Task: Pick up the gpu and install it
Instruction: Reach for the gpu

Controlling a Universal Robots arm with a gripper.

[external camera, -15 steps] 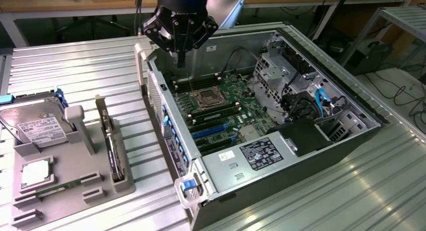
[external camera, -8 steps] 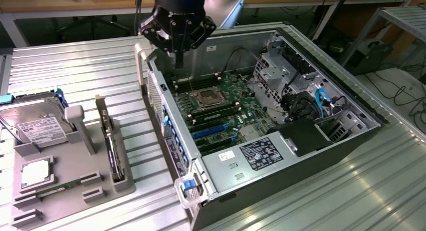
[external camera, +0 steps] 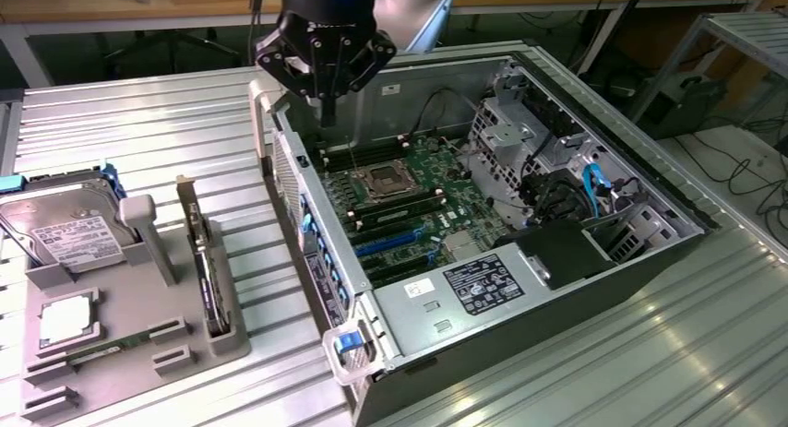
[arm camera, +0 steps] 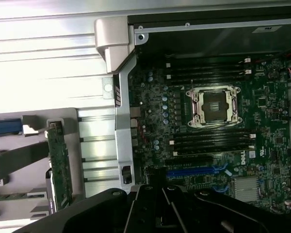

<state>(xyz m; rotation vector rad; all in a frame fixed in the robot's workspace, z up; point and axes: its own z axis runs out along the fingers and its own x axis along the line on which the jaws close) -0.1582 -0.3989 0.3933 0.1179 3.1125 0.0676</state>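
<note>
Over the open computer case (external camera: pixel 314 261), at the edge that faces the grey holder (external camera: pixel 129 302), the arm (external camera: pixel 412 12) hangs with its jaws pointing straight down. They are pressed together with nothing between them. They sit above the case's rim, close by the memory slots, and as far as I can tell they touch no part of the board.

The gpu (external camera: pixel 201 256) is not with them. It stands on its long edge in a slot of the holder, which rests on the ribbed metal surface (external camera: pixel 148 113) just beside the case, on the exterior view's left of it. I'd say the gpu is kept upright like that so its top edge stays free for a pinch from above.

Farther from the case, the hard drive (external camera: pixel 68 233) leans in its own cradle and the small memory stick (external camera: pixel 111 350) stands on its long edge, each apart from the card.

The case lies on its side with the cover off, so the motherboard (arm camera: pixel 184 121) faces up. Its blue expansion slots (external camera: pixel 394 241), past the bare processor socket (external camera: pixel 379 180), stand empty and open to a straight push down. That looks like the reason for laying it so. Nothing of the task is done yet.
</note>
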